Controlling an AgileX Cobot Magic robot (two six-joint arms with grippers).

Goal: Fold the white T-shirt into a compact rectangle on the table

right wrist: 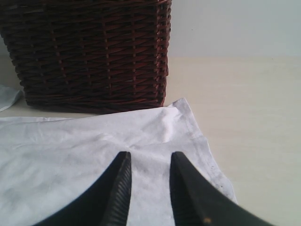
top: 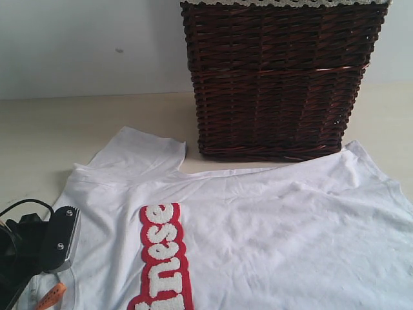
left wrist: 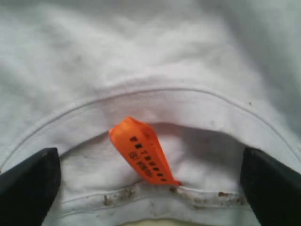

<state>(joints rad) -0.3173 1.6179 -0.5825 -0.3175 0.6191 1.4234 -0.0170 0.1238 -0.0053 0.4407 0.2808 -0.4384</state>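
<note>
The white T-shirt [top: 271, 219] lies spread flat on the table [top: 64, 129], just in front of a dark wicker basket [top: 277, 77]. The exterior view alone shows its red patch [top: 164, 258] of fuzzy letters. It does not show the right gripper [right wrist: 149, 157]. That gripper appears in the right wrist view, fingers a narrow gap apart, gripping nothing, over a shirt corner. The left wrist view shows the left gripper [left wrist: 150, 162], jaws wide apart, straddling the collar [left wrist: 141, 101] and orange neck tag [left wrist: 143, 155].

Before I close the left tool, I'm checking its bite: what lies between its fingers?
Left wrist view: the collar of the white T-shirt and its orange neck tag, between the fingers of the open left tool.
</note>
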